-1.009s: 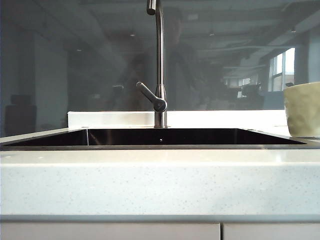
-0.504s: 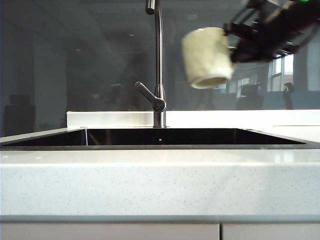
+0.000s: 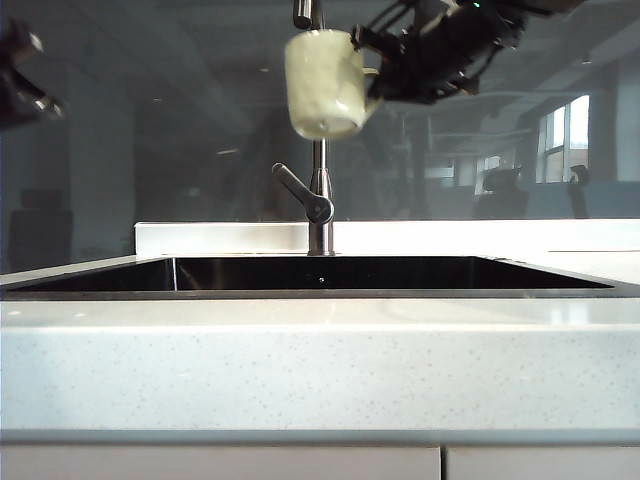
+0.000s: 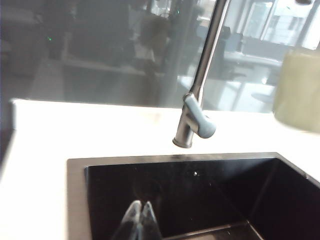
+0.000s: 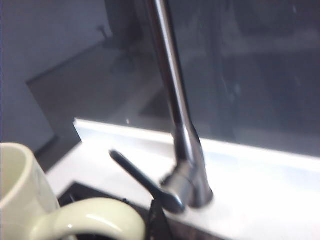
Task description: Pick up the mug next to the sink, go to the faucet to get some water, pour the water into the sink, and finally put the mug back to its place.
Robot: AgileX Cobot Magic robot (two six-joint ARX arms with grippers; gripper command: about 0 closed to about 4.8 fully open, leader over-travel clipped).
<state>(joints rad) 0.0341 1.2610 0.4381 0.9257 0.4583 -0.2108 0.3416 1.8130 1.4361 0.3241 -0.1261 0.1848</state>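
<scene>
The cream mug (image 3: pixel 322 85) hangs high over the black sink (image 3: pixel 320 275), in front of the pipe of the steel faucet (image 3: pixel 320 200). My right gripper (image 3: pixel 385 68) reaches in from the right and is shut on the mug's handle (image 5: pixel 95 217); one dark finger (image 5: pixel 157 220) shows beside the handle. The mug (image 5: pixel 17 190) is roughly upright, slightly tilted. My left gripper (image 4: pixel 140 206) is shut and empty, hovering over the left part of the sink (image 4: pixel 190 195), with the faucet (image 4: pixel 197 110) ahead of it. No water is in view.
The faucet's lever (image 3: pixel 298 190) angles up to the left near its base. White speckled countertop (image 3: pixel 320 360) surrounds the sink. A dark glass wall (image 3: pixel 150 120) stands behind. My left arm (image 3: pixel 22 85) shows at the far upper left.
The mug left the counter at the right, rose and moved left to the faucet pipe in my right gripper. My left arm came into view at the upper left.
</scene>
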